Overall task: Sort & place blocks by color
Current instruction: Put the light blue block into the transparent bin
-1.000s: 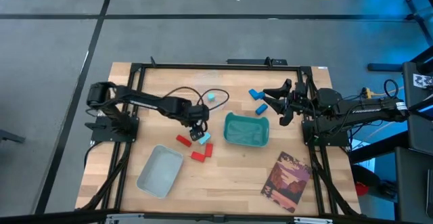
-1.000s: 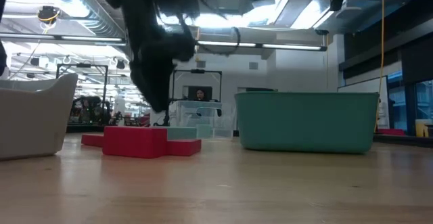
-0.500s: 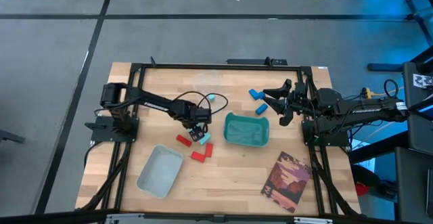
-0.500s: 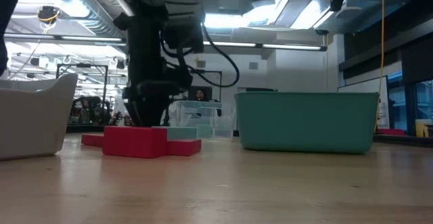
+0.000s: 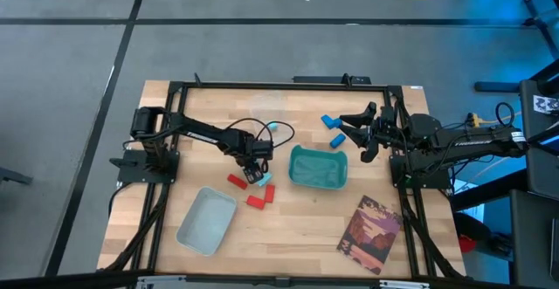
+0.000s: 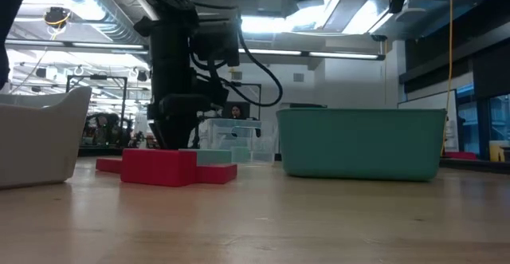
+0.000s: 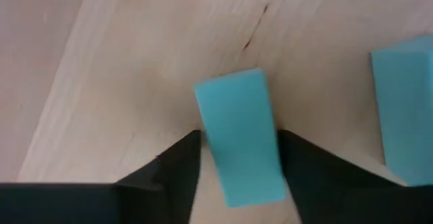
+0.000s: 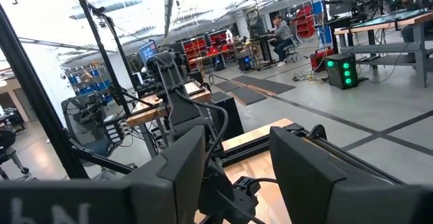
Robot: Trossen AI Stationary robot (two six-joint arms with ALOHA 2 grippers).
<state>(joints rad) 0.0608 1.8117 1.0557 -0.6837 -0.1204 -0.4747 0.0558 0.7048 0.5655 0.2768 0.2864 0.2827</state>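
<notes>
My left gripper (image 5: 253, 172) is down at the table in the middle, pointing down, shut on a light cyan block (image 7: 237, 143). A second light cyan block (image 7: 406, 109) lies beside it, and a third (image 5: 273, 125) lies farther back. Red blocks (image 5: 236, 182) (image 5: 256, 202) lie flat on the wood just nearer; in the low view they (image 6: 159, 168) stand in front of the left gripper (image 6: 177, 140). Three darker blue blocks (image 5: 327, 120) (image 5: 336, 140) lie next to my right gripper (image 5: 351, 125), which is open and raised at the far right. My left gripper has the light cyan block between its two fingers (image 7: 177, 170), coming from above and pointing down. The fingers lie against the block's two long sides (image 7: 210, 156), near one end. The block lies flat on the table.
A teal bin (image 5: 318, 168) stands right of the left gripper, also in the low view (image 6: 360, 143). A grey tray (image 5: 207, 221) sits at the near left. A picture card (image 5: 371, 226) lies at the near right. A black cable (image 5: 236, 119) loops behind the left arm.
My left gripper has come down to the table behind the red blocks, shifting slightly toward the near edge, and is still moving. The blocks have stayed in place.
</notes>
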